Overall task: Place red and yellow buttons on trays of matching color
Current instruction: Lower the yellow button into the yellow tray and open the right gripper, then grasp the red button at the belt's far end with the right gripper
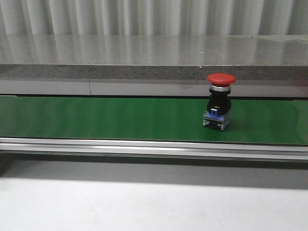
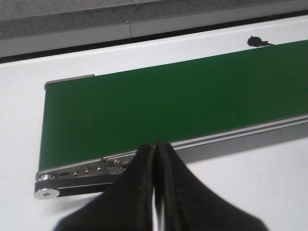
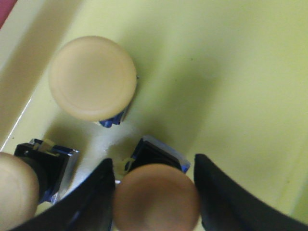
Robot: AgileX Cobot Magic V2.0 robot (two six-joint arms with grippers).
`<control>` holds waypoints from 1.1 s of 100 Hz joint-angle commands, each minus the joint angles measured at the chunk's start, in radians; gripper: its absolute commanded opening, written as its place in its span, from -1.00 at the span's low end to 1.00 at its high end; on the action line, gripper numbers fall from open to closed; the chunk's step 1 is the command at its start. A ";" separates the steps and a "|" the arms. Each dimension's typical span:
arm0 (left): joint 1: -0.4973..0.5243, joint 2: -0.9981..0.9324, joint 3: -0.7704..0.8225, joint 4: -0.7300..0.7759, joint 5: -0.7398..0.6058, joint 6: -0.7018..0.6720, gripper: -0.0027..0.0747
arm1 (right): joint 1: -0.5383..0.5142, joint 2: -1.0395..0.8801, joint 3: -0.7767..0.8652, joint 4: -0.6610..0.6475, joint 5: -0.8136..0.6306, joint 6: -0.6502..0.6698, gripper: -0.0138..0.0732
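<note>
Green belt (image 1: pixel 120 118) runs left-right across the front view w/ one red button (image 1: pixel 220 100) standing upright on it, right of centre. Left claw (image 2: pixel 155 153) is pinched fully together, nothing between its fingers, hanging over the white tabletop (image 2: pixel 250 187) just off the belt's near rail. Right claw (image 3: pixel 155 183) is spread wide either side of a yellow button (image 3: pixel 156 195), apparently not touching. That one sits in the yellow tray (image 3: pixel 216 72) w/ two more yellow buttons (image 3: pixel 92 77) beside it.
</note>
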 commanded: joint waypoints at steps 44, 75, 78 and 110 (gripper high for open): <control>-0.008 0.007 -0.028 -0.016 -0.069 -0.001 -0.98 | -0.004 -0.146 -0.091 -0.032 0.100 -0.005 0.47; -0.008 0.007 -0.028 -0.016 -0.069 -0.001 -0.98 | 0.115 -0.343 -0.091 0.241 0.119 -0.389 0.46; -0.008 0.007 -0.028 -0.016 -0.069 -0.001 -0.98 | 0.134 -0.351 -0.091 0.296 0.123 -0.441 0.46; -0.008 0.007 -0.028 -0.016 -0.069 -0.001 -0.98 | 0.394 -0.356 -0.138 0.540 0.243 -0.747 0.46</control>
